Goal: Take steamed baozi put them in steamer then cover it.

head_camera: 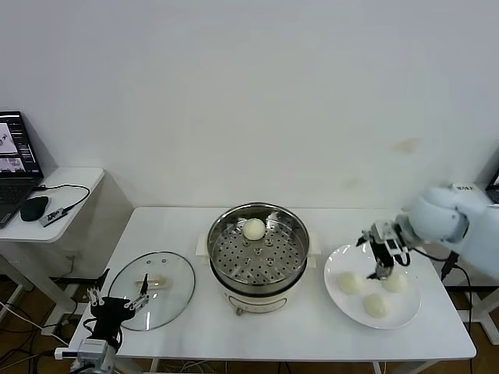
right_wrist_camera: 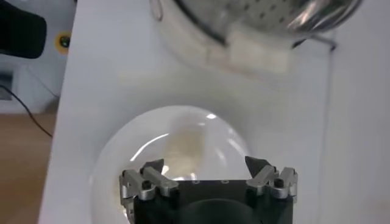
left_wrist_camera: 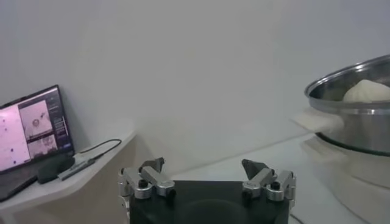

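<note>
Nearest, at the front-left corner of the bench (head_camera: 187, 343), the left gripper (head_camera: 117, 299) is held up, nearly level, with its fingers spread wide, nothing between them. Just beside it lies the cover (head_camera: 153, 290), flat on the bench, cream handle up, apart from the pot. Over on the right, the white plate (head_camera: 337, 294) carries three steamed baozi (head_camera: 351, 282). The right gripper (head_camera: 381, 263) hovers above them, pointing down between the two farther buns, fingers parted and gripping nothing. Centre of the bench: the steamer (head_camera: 258, 251), uncovered, perforated tray showing. One baozi (head_camera: 254, 228) already sits at the tray's far edge. Farther left, a side bench (head_camera: 70, 183) holds an open laptop (head_camera: 17, 160) and a black mouse (head_camera: 33, 208).
</note>
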`<action>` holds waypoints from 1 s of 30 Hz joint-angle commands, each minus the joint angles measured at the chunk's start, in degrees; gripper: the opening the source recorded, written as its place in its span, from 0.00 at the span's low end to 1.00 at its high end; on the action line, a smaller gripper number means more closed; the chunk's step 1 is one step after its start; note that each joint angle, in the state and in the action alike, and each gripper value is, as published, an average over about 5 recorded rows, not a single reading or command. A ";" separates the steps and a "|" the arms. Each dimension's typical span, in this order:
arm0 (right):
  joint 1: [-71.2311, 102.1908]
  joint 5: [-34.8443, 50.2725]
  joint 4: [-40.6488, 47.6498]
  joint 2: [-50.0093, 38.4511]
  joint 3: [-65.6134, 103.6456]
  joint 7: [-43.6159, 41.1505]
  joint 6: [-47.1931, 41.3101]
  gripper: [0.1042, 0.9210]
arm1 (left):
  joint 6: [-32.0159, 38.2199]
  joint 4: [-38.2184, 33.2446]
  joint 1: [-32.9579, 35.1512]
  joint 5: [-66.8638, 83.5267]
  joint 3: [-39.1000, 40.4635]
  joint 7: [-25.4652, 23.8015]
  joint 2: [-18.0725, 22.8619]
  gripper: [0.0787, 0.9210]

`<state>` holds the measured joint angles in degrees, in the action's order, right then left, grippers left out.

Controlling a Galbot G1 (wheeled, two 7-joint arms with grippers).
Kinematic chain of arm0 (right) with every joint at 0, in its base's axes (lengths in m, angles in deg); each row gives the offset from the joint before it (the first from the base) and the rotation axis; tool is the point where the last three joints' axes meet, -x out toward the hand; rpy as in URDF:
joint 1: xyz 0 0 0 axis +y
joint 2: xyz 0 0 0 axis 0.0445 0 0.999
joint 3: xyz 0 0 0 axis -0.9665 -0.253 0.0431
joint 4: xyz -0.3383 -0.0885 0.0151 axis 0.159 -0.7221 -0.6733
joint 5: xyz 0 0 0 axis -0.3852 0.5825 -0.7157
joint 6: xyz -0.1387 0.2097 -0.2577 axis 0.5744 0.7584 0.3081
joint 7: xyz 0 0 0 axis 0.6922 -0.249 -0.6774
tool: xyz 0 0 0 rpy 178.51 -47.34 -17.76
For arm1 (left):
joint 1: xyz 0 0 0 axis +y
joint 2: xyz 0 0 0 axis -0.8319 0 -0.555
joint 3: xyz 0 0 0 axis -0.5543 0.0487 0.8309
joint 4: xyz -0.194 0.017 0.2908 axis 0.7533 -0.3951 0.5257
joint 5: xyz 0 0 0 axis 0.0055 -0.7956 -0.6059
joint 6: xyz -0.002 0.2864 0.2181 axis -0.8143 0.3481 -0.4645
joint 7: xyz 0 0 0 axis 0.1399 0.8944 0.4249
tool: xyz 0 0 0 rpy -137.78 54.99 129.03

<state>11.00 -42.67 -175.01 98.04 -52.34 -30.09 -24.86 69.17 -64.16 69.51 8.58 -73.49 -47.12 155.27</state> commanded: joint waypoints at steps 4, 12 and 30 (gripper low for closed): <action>17.39 -7.46 7.00 2.50 11.17 0.31 0.45 0.88 | -0.03 0.95 0.19 -0.10 -0.81 -0.31 0.10 0.88; 17.43 -8.80 13.39 8.56 11.04 1.20 1.55 0.88 | 0.04 0.83 0.58 -0.25 -1.69 -0.37 0.44 0.88; 18.97 -9.59 18.06 15.52 11.27 2.76 1.56 0.76 | 0.20 1.17 0.74 -0.42 -2.22 -0.41 0.61 0.88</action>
<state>28.78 -51.64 -159.31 110.64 -41.81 -27.69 -23.21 69.36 -63.04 70.27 8.14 -75.61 -47.48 155.88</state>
